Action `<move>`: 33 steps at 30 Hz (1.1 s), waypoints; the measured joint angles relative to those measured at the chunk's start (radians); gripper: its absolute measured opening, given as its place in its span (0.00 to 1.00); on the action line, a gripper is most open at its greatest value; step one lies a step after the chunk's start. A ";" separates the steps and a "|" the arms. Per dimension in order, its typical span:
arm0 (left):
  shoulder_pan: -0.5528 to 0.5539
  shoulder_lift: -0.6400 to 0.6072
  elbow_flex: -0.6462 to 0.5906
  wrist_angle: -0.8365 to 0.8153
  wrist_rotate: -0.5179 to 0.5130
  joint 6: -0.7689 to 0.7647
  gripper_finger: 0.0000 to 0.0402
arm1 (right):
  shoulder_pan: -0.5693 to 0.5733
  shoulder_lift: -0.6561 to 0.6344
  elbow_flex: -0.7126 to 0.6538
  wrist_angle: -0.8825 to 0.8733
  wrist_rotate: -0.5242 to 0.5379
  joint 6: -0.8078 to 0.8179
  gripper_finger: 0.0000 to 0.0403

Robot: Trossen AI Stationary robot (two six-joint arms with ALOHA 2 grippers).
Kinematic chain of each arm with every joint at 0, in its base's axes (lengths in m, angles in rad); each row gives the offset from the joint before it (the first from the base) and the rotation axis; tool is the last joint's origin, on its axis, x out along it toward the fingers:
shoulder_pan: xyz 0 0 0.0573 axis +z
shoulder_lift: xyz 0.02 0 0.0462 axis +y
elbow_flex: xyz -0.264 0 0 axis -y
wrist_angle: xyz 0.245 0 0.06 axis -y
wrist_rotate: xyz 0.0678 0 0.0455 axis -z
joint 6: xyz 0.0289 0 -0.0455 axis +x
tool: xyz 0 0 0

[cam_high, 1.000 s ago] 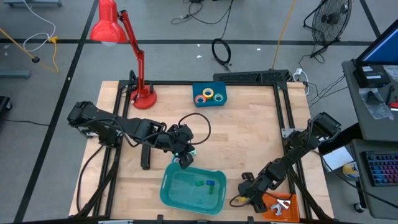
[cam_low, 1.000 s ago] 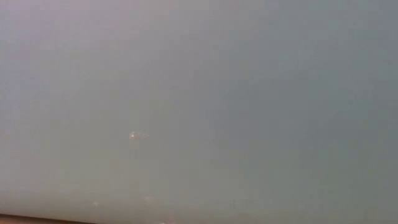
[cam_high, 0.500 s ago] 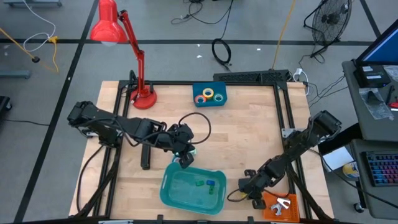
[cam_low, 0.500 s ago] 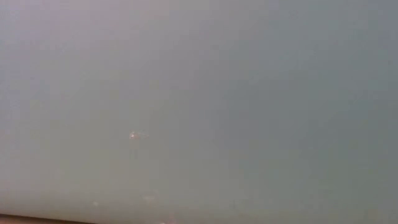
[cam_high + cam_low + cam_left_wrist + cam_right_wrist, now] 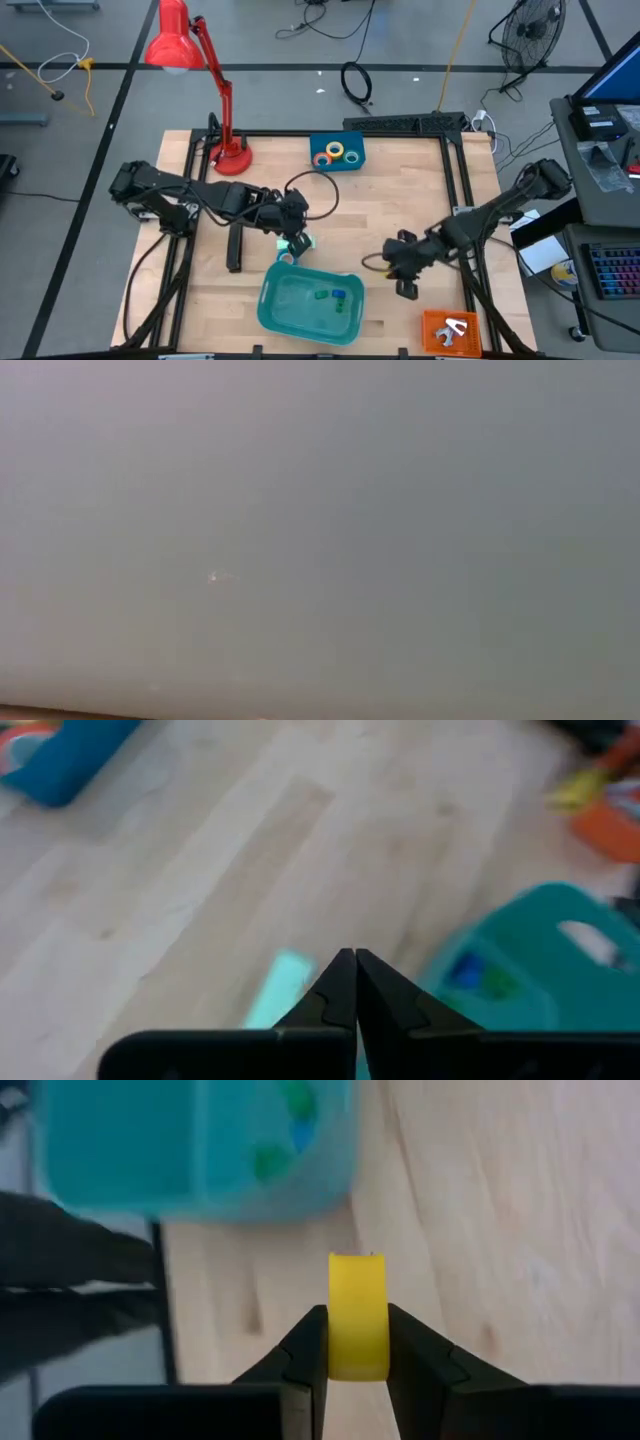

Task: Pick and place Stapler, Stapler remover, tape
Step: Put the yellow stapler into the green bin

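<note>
the right gripper point(image 5: 357, 1342) pinches a small yellow rectangular block between its fingers, lifted above the pale wooden table point(image 5: 400, 200), right of the teal plastic bin point(image 5: 310, 304). the left gripper point(image 5: 355, 982) has its fingers pressed together, empty, over a mint-green block point(image 5: 278, 988) beside that bin. the long black bar-shaped stapler point(image 5: 235, 247) lies under the left arm.

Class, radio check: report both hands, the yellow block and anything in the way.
Right hand shut on yellow block, lifted over table. Left hand shut, empty, beside mint block near teal bin. Black stapler untouched. Nothing blocking.
</note>
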 joint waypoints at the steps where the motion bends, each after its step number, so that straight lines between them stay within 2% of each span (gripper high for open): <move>1: 0.010 0.000 0.000 -0.023 -0.007 -0.012 0.01 | -0.017 0.001 0.028 -0.003 -0.005 -0.008 0.16; 4: 0.040 0.000 0.000 -0.086 -0.018 -0.038 0.04 | -0.056 0.049 0.133 -0.008 -0.013 -0.040 0.16; 8: 0.076 0.000 0.000 -0.154 -0.019 -0.038 0.07 | -0.102 0.187 0.284 -0.027 -0.049 -0.082 0.16; 13: 0.119 -0.002 0.000 -0.253 -0.020 -0.020 0.03 | -0.146 0.390 0.479 -0.042 -0.101 -0.102 0.16; 16: 0.142 -0.021 0.000 -0.298 -0.050 -0.019 0.01 | -0.156 0.499 0.595 -0.041 -0.116 -0.119 0.16; 19: 0.157 -0.054 0.000 -0.321 -0.093 0.000 0.03 | -0.157 0.582 0.689 -0.055 -0.116 -0.156 0.16; 24: 0.173 -0.120 0.000 -0.322 -0.115 0.049 0.06 | -0.163 0.696 0.770 -0.058 -0.167 -0.146 0.16; 30: 0.173 -0.180 0.000 -0.332 -0.131 0.090 0.01 | -0.150 0.761 0.789 -0.060 -0.196 -0.149 0.16; 33: 0.172 -0.193 0.000 -0.344 -0.144 0.091 0.02 | -0.130 0.806 0.788 -0.059 -0.226 -0.154 0.16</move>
